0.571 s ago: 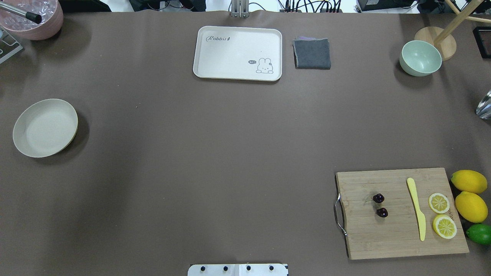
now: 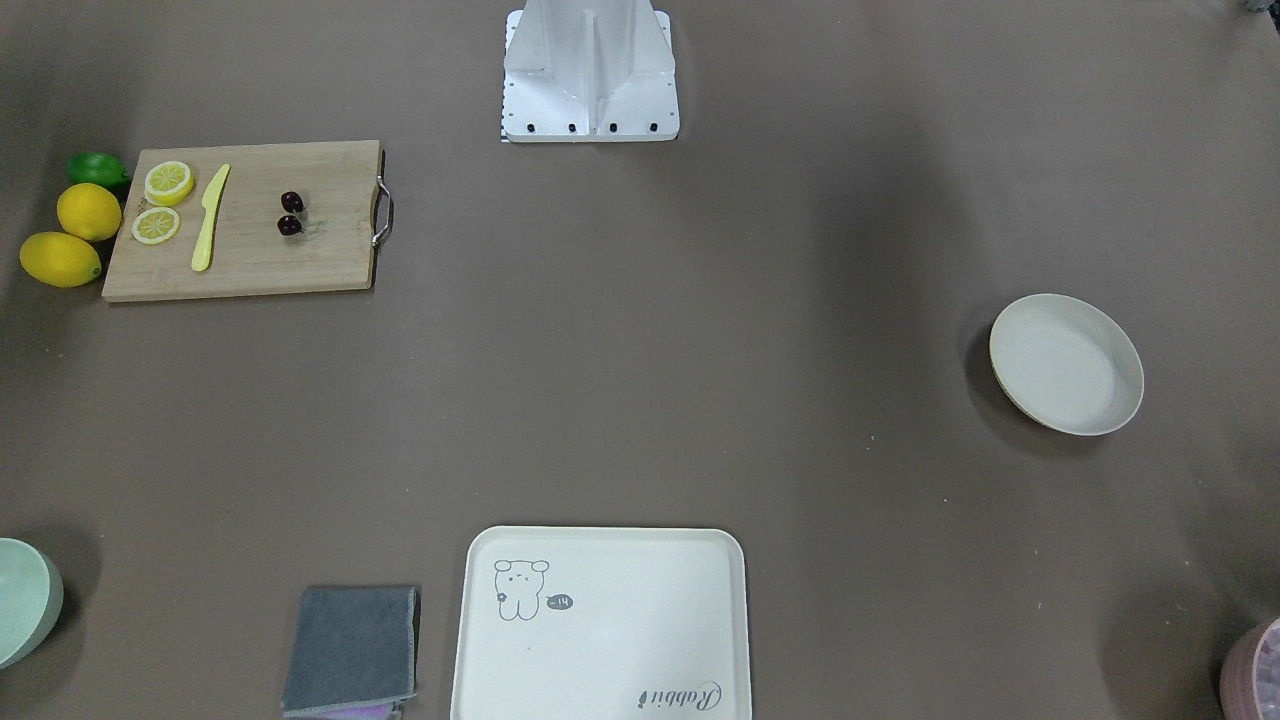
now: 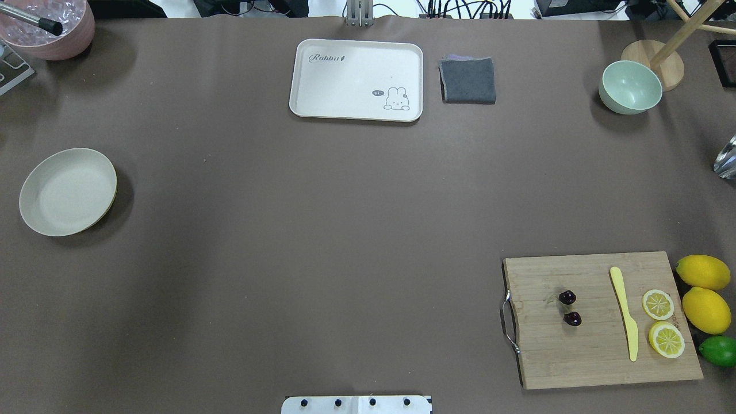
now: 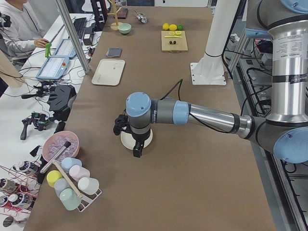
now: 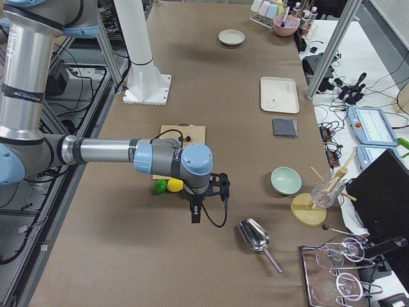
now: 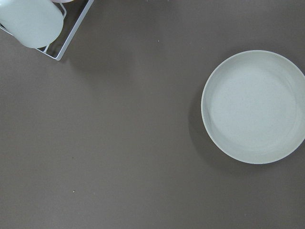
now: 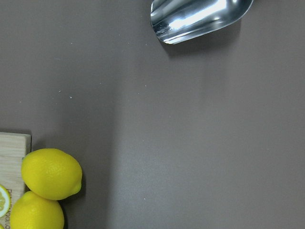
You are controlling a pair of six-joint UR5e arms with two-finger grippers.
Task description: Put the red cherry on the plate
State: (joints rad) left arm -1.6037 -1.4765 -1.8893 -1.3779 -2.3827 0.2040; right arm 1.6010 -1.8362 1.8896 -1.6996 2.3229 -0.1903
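Note:
The red cherry [image 3: 569, 307], a dark glossy pair, lies on the wooden cutting board [image 3: 586, 356] at the near right; it also shows in the front view [image 2: 290, 213]. The plate [image 3: 68, 191], round, cream-white and bare, sits far off at the table's left [image 2: 1066, 363] and fills the right of the left wrist view [image 6: 255, 106]. My left gripper [image 4: 136, 150] hangs above the plate [image 4: 126, 141]. My right gripper [image 5: 196, 208] hovers beside the lemons, past the board's end. Both grippers show only in the side views, so I cannot tell whether they are open or shut.
On the board lie a yellow knife [image 3: 624, 313] and two lemon slices [image 3: 661, 322]; lemons [image 3: 704, 290] and a lime [image 3: 719, 351] lie beside it. A rabbit tray [image 3: 356, 79], grey cloth [image 3: 468, 80], mint bowl [image 3: 630, 87] and metal scoop [image 7: 200, 16] stand around. A person sits by the far side [image 4: 19, 29].

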